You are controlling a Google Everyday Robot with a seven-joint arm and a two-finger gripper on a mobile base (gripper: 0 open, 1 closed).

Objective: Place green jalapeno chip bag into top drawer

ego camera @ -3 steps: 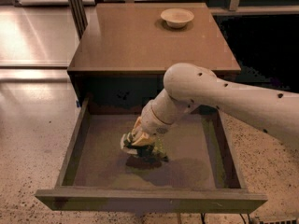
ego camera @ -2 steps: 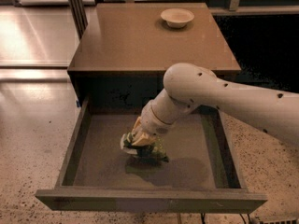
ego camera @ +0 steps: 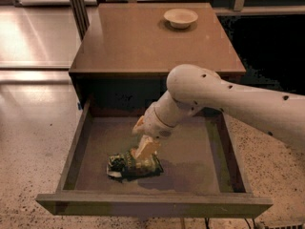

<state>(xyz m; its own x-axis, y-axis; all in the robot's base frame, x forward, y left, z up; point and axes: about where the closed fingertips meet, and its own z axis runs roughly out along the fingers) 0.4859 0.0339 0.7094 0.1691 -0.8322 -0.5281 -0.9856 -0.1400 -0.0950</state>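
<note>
Honestly this one looks basically done: the green jalapeno chip bag (ego camera: 133,165) is lying flat on the bare bottom of the top drawer (ego camera: 195,149), toward the front left, near the front panel but not touching it. The drawer is pulled wide open. The gripper (ego camera: 146,149) is inside the drawer right above the bag, its tip at the bag's upper edge and maybe touching it. The jaws stand wide open, so it's not holding the bag and has let go. My guess is what's left is just getting the arm (ego camera: 228,104) up and out without dragging the bag along. The round bowl (ego camera: 180,17) sits on the cabinet top (ego camera: 138,42), well away from all this. As for writing, there's pale lettering on the green foil but I can't read any of it, brand included.
</note>
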